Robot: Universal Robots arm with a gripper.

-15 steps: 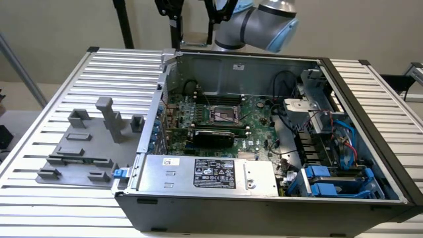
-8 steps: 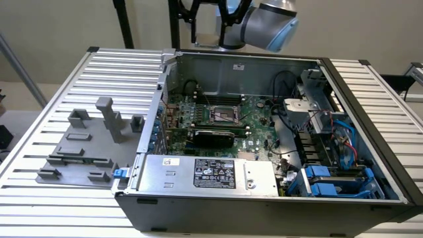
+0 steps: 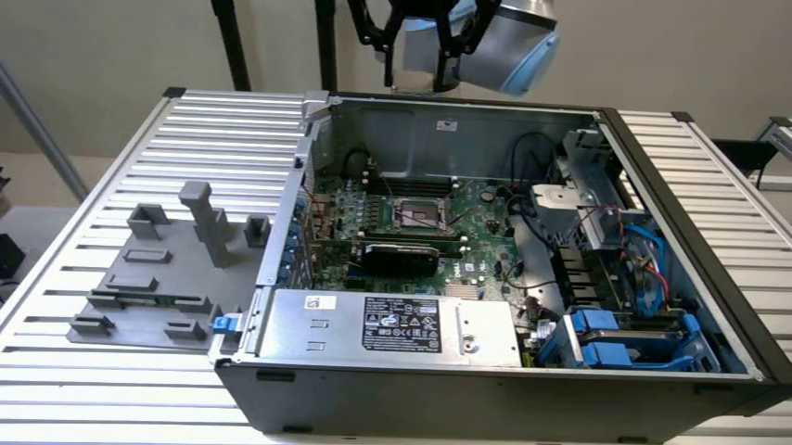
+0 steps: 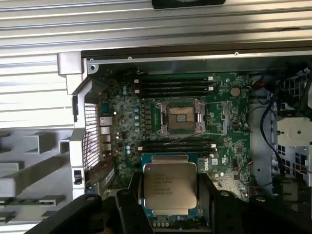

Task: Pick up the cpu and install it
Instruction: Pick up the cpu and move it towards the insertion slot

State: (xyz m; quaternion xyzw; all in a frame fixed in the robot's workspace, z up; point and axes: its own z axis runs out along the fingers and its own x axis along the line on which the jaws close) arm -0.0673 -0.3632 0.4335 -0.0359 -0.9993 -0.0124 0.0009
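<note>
Wrist view: the black fingers (image 4: 127, 209) are seen closed against both sides of the cpu (image 4: 169, 187), which is held above the motherboard (image 4: 229, 141), well away from the open socket (image 4: 180, 118). One edge of the chip is hidden by the fingers. In the exterior view the gripper (image 3: 415, 74) is hung over the case (image 3: 495, 389), its upper part cut off.

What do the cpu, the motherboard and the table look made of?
The cpu has a matte, pale silver-grey metal lid with printed text, on a greenish rim. The motherboard is green circuit board, likely laminate, studded with components. The table looks like ribbed aluminium, pale with a dull sheen; the exact metal is unclear.
</note>
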